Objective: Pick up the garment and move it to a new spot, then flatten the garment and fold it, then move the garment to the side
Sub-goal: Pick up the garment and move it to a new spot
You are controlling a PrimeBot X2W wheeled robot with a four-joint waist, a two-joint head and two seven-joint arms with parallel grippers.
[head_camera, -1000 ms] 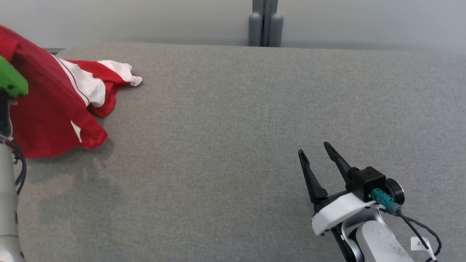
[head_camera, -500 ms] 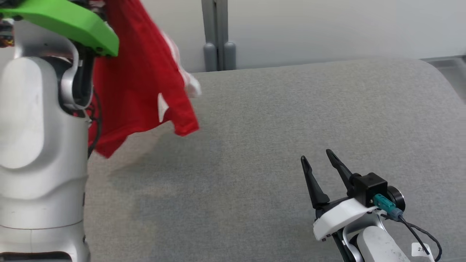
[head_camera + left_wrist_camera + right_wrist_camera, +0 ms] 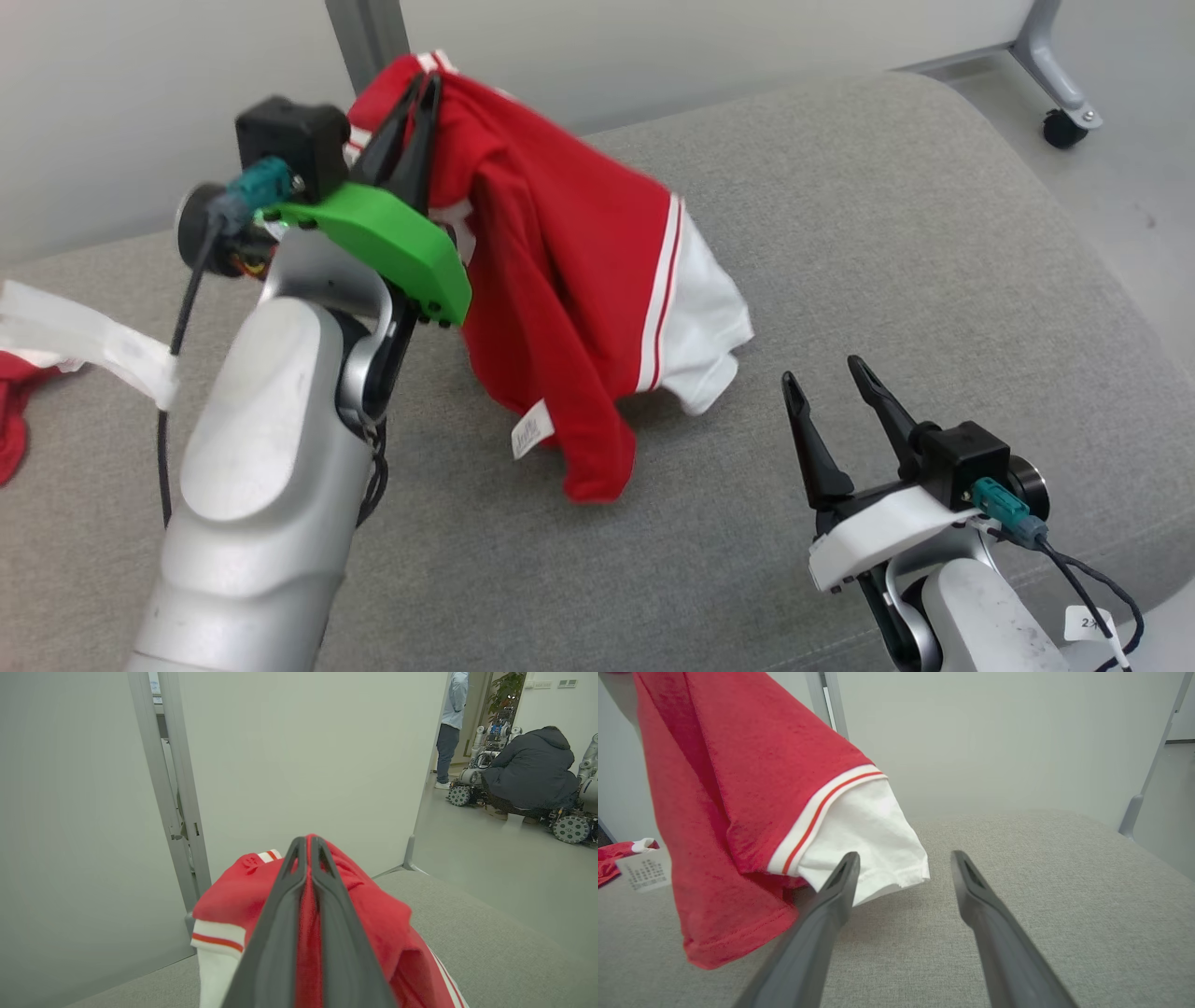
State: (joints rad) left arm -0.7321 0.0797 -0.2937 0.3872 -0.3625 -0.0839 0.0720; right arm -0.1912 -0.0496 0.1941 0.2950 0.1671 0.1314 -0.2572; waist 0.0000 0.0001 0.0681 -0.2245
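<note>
Now, left gripper jaws tight on the red garment; right gripper jaws wide apart, empty.

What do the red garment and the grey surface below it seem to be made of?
The red garment: probably soft knit fabric, matte; it drapes in folds, with stitched hems. The grey surface: seemingly woven upholstery cloth over padding, matte; a fine weave and a rounded edge show.
</note>
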